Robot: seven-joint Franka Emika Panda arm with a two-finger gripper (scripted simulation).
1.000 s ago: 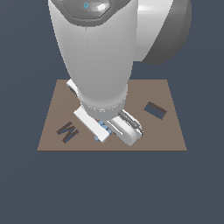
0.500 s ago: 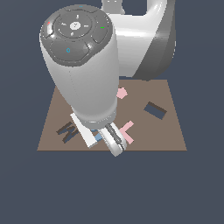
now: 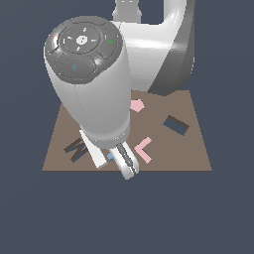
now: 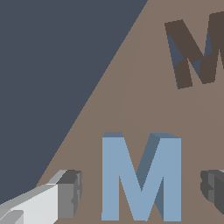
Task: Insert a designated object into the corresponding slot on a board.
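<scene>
Plain dark slate-blue emptiness is surrounding everything we are seeing, and in the middle of it a flat brown board [image 3: 193,149] is lying level. In the exterior view, the bulky white and grey arm [image 3: 94,84] is leaning out over the board toward the camera and covering much of its centre. At the near edge of the board, the gripper [image 3: 113,158] is pointing downward, and a small patch of light blue is peeking out beside its fingers [image 3: 126,161]; that is the blue W-shaped block [image 3: 110,157], and most of it is hiding behind the arm in this view. On the exterior view's left of the gripper, just beside it, the dark W-shaped slot [image 3: 75,148] is showing in the board. On the exterior view's right, 1 pink L-shaped piece [image 3: 144,149] is lying near the gripper, another small pink piece [image 3: 137,105] is lying farther back against the arm, and a dark rectangular recess [image 3: 176,125] is sitting well apart toward the right edge. In the wrist view, we are looking down at the blue block [image 4: 141,177] lying flat on the brown surface, with 2 grey fingertips [image 4: 69,193] standing on either side of it, each with a visible gap from the block, so the jaws are spread wide and gripping nothing. The slot [image 4: 197,52] is appearing farther off in that view, empty and apart from the block.
</scene>
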